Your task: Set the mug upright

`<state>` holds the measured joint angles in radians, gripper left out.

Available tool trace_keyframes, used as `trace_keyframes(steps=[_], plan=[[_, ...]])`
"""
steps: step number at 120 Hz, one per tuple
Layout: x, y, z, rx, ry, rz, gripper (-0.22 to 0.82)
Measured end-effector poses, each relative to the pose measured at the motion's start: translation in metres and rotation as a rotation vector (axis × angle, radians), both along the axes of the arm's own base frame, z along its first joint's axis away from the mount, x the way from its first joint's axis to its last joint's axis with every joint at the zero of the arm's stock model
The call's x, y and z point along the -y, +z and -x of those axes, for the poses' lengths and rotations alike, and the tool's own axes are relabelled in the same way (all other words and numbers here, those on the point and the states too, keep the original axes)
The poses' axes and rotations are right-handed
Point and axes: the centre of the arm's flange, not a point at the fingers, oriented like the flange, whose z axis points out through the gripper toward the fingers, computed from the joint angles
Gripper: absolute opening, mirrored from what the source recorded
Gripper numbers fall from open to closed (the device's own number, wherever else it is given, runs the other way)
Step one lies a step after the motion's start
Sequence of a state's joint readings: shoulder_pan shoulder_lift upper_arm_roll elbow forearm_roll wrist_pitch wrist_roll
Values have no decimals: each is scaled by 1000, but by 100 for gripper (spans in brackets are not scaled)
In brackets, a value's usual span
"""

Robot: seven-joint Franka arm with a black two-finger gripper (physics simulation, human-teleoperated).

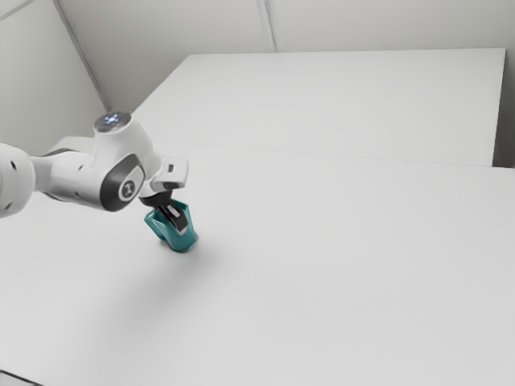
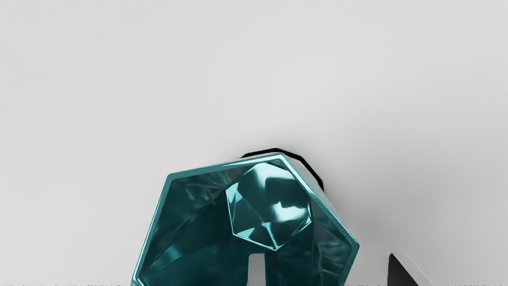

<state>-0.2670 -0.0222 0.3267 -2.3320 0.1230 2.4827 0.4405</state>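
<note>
Worktop [image 1: 346,265] is plain pale grey-white, tbh, with a teal mug [image 1: 182,243] on it toward the exterior view's left, mouth facing up.

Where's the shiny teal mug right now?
In the exterior view's left half, the mug is on the white table, below the gripper, with one finger at its open mouth.
</note>
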Motion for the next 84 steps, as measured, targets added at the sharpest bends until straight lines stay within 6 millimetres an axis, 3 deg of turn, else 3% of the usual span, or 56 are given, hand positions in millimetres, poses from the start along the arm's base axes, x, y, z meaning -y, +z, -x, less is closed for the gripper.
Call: trace_keyframes(steps=[20, 47, 69, 84], plan=[[-5, 14, 3, 13, 4, 2, 30], [-14, 50, 10, 43, 7, -14, 32], [-12, 133, -24, 93, 41, -31, 37], [-14, 171, -51, 55, 107, -13, 44]])
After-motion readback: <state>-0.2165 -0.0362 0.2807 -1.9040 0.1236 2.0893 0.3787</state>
